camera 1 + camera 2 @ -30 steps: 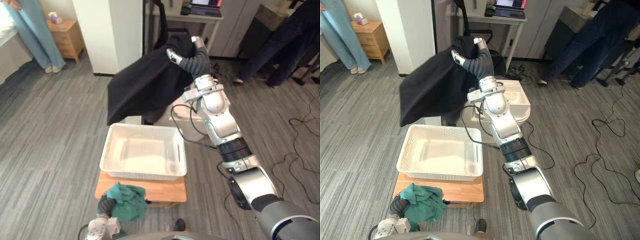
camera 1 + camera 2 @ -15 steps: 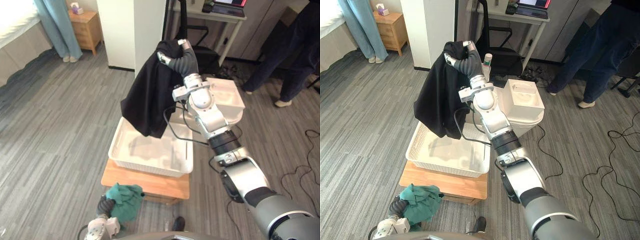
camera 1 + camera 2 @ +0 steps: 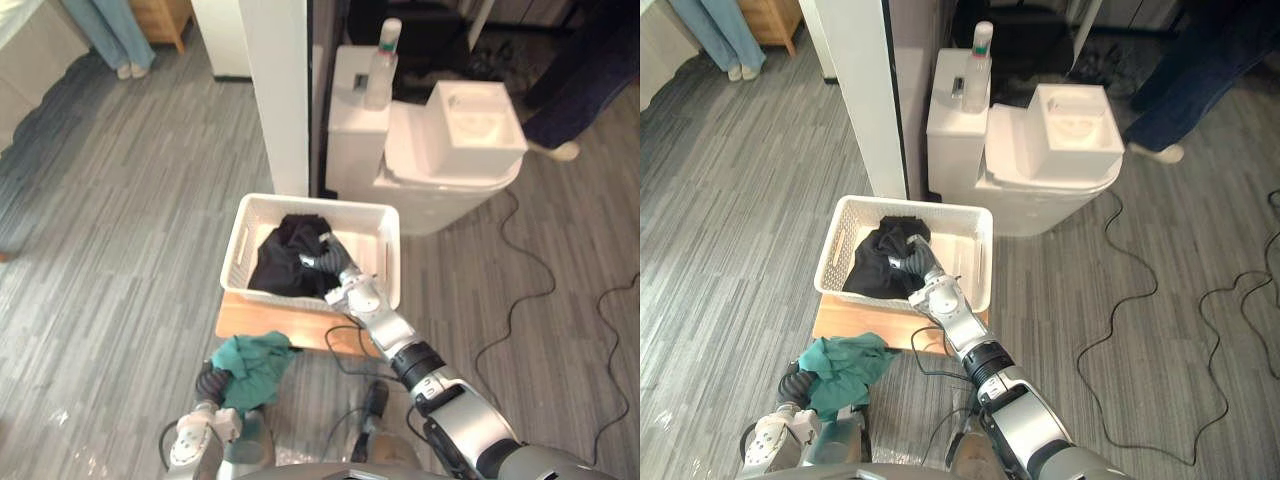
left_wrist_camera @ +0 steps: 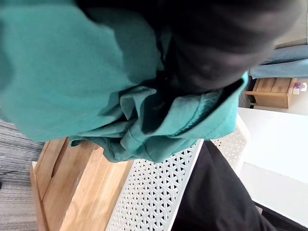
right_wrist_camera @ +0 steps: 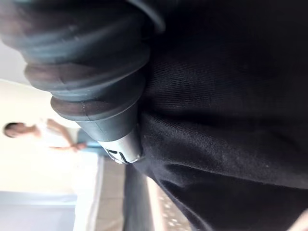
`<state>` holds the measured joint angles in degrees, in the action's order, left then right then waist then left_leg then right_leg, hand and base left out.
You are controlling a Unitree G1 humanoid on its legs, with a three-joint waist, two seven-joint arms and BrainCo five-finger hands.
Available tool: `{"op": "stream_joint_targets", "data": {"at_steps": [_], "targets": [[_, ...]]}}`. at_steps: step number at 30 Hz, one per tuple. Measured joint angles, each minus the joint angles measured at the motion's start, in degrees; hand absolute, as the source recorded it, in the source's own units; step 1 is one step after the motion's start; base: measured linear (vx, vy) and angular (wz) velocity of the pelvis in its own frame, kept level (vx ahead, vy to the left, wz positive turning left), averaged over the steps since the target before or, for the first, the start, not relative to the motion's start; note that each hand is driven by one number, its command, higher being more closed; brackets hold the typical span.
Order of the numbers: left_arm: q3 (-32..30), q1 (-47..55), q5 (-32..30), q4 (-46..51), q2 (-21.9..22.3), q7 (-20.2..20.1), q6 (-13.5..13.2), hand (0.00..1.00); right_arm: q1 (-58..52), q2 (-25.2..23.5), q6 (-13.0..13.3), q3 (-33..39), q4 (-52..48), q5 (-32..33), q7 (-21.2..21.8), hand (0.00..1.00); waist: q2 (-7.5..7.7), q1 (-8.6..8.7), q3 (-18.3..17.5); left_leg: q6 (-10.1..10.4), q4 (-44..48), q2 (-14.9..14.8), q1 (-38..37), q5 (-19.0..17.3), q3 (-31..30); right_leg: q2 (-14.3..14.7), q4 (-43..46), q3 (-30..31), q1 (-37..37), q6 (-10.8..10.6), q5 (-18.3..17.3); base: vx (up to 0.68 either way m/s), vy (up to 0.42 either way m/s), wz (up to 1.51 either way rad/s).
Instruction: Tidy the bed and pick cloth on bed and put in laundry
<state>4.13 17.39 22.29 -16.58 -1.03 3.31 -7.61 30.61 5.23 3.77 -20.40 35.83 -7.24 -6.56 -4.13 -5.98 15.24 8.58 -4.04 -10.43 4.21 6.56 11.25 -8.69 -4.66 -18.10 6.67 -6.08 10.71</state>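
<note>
A black cloth [image 3: 280,265] lies bunched in the left half of a white perforated laundry basket [image 3: 390,255]. My right hand [image 3: 335,268] reaches down into the basket and rests on that cloth, its fingers still curled in the fabric. In the right wrist view, black cloth [image 5: 216,120] hangs right beside the fingers. At the lower left my left hand [image 3: 212,385] holds a crumpled green cloth [image 3: 255,362] in front of the stool, below the basket's height. The left wrist view has the green cloth [image 4: 72,72] wrapped round the hand.
The basket stands on a low wooden stool [image 3: 270,322]. Just behind it are a white pillar [image 3: 275,90] and a white cabinet [image 3: 440,160] with a bottle [image 3: 380,65] on it. People's legs [image 3: 590,90] show at the back right and back left. Cables [image 3: 520,330] lie on the floor to the right.
My right hand has come down from high above the basket and brought the black cloth into it. The camera has moved closer. The left hand and green cloth have stayed put.
</note>
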Motion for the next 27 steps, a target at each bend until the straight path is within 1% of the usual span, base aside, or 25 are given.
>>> {"op": "stream_joint_targets", "data": {"at_steps": [1,2,5,7,8,9,10,11,14,16,19,21,22,24,26,27], "targets": [[0.03,0.0,0.0,0.17,0.06,-0.01,0.0,1.0,0.04,-0.32,-0.06,0.32,1.1,0.0,-0.05,1.0,-0.22,-0.05,0.23,0.01,0.04,0.0,0.3,0.04,0.04,-0.01,0.0,0.02,0.3,0.02,0.05,-0.01,0.006,-0.03],[0.08,-0.01,0.0,0.29,0.06,-0.07,-0.31,1.0,0.09,-0.65,-0.23,0.31,2.71,-0.41,-0.23,0.0,-0.43,-0.16,0.37,0.18,0.17,-0.01,1.29,0.22,0.14,-0.02,0.0,0.06,1.36,0.1,0.21,0.01,0.003,-0.04],[0.07,-0.24,0.01,0.27,0.09,-0.32,-0.56,1.0,1.57,-1.36,-0.31,0.27,6.87,-2.19,-0.27,0.0,-0.8,-0.31,1.34,0.11,0.51,-0.04,2.81,0.29,0.69,-0.05,0.01,0.1,3.01,0.16,0.47,0.01,0.005,-0.07],[0.0,-2.34,0.0,-1.87,0.03,-0.45,-1.31,1.0,3.82,-1.46,-0.29,0.29,9.09,-2.19,-0.44,0.0,-1.02,-0.34,2.08,0.09,0.98,-0.1,3.64,0.27,1.19,-0.08,0.01,0.1,3.72,0.22,0.76,0.01,0.003,-0.04],[-0.01,-4.8,-0.12,-4.39,0.04,-0.02,-1.63,1.0,5.62,-1.49,-0.28,0.32,10.68,-2.22,-0.34,0.0,-1.34,-0.35,2.59,0.09,0.94,-0.11,3.78,0.28,1.19,-0.1,0.01,0.04,3.76,0.23,0.9,0.0,0.007,0.03],[-0.07,-5.88,-0.32,-5.39,0.04,0.27,-1.74,1.0,6.39,-1.5,-0.3,0.32,11.01,-2.49,-0.43,0.0,-1.32,-0.39,2.7,0.08,0.94,-0.1,3.88,0.29,1.21,-0.1,0.01,0.03,3.94,0.25,0.93,0.0,0.0,0.0],[-0.03,-7.22,-0.56,-6.61,0.03,0.55,-2.19,1.0,7.78,-1.56,-0.27,0.53,11.6,-4.34,-1.6,0.0,-1.3,-0.35,2.71,0.08,0.94,-0.08,4.23,0.29,1.17,-0.1,0.01,-0.02,4.28,0.25,0.99,0.0,0.0,0.0],[0.0,-8.24,-0.56,-6.88,0.04,1.14,-2.41,1.0,9.3,-1.82,-0.28,1.36,12.46,-4.61,-2.47,0.0,-1.3,-0.26,2.71,0.05,0.96,-0.08,4.58,0.32,1.08,-0.11,0.01,-0.03,4.52,0.25,1.0,0.02,0.008,0.04],[-0.03,-10.57,-0.44,-7.14,0.01,2.46,-3.26,1.0,10.94,-1.84,-0.26,2.78,12.24,-5.72,-4.04,0.0,-1.29,-0.27,2.71,0.0,0.94,-0.07,4.67,0.49,0.85,-0.07,0.01,-0.02,4.4,0.25,1.0,0.03,0.008,0.06],[-0.08,-11.63,-0.43,-7.3,-0.06,2.91,-3.67,1.0,11.04,-1.99,-0.26,2.61,11.69,-6.14,-4.18,0.0,-1.26,-0.15,2.69,0.0,0.94,-0.04,4.55,0.48,0.85,-0.07,0.02,0.0,4.27,0.25,1.0,0.04,0.011,0.0],[-0.05,-12.25,-0.47,-8.02,-0.05,4.03,-3.67,1.0,9.2,-2.15,-0.48,2.58,7.54,-6.19,-4.18,0.0,-1.07,0.15,2.64,-0.06,0.82,-0.07,3.14,0.37,0.92,0.06,0.02,0.12,3.02,0.18,0.93,0.02,0.007,-0.02],[-0.25,-12.17,-0.61,-9.23,-0.12,4.35,-3.66,1.0,6.7,-2.19,-0.44,2.59,0.91,-6.63,-4.18,0.0,-0.34,0.51,2.44,-0.13,0.91,-0.09,1.38,-0.19,1.34,0.11,0.0,0.44,1.58,0.0,0.69,0.02,0.015,-0.1],[-0.27,-12.05,-0.65,-9.37,-0.12,4.59,-3.63,1.0,5.98,-2.2,-0.35,2.63,-0.55,-6.64,-4.22,0.0,-0.08,0.65,2.31,-0.11,0.91,-0.1,1.04,-0.44,1.41,0.11,0.0,0.53,1.32,-0.03,0.6,-0.01,0.018,-0.11],[-1.39,-11.33,-1.26,-9.35,-0.21,5.22,-3.61,1.0,2.35,-2.34,-0.17,2.78,-6.01,-6.71,-4.3,0.0,1.79,1.31,1.06,-0.16,0.98,-0.17,0.42,-1.01,1.67,0.2,-0.02,1.5,1.1,-0.11,0.44,-0.01,0.015,-0.11],[-2.08,-11.29,-2.23,-9.15,-0.35,5.78,-3.5,1.0,-0.72,-2.32,-0.15,3.44,-8.83,-6.76,-4.43,0.0,3.1,1.52,0.31,-0.1,0.9,-0.21,-0.21,-1.11,2.17,0.23,-0.02,1.84,0.87,-0.11,0.44,0.01,0.008,-0.12],[-2.17,-10.92,-2.87,-7.98,-0.54,6.53,-3.36,1.0,-4.15,-2.14,-0.19,4.62,-11.63,-6.86,-4.52,0.0,3.95,1.72,-0.4,0.04,0.88,-0.2,-0.81,-1.32,2.6,0.2,-0.03,1.97,0.4,-0.14,0.41,0.02,0.01,-0.09]]}}
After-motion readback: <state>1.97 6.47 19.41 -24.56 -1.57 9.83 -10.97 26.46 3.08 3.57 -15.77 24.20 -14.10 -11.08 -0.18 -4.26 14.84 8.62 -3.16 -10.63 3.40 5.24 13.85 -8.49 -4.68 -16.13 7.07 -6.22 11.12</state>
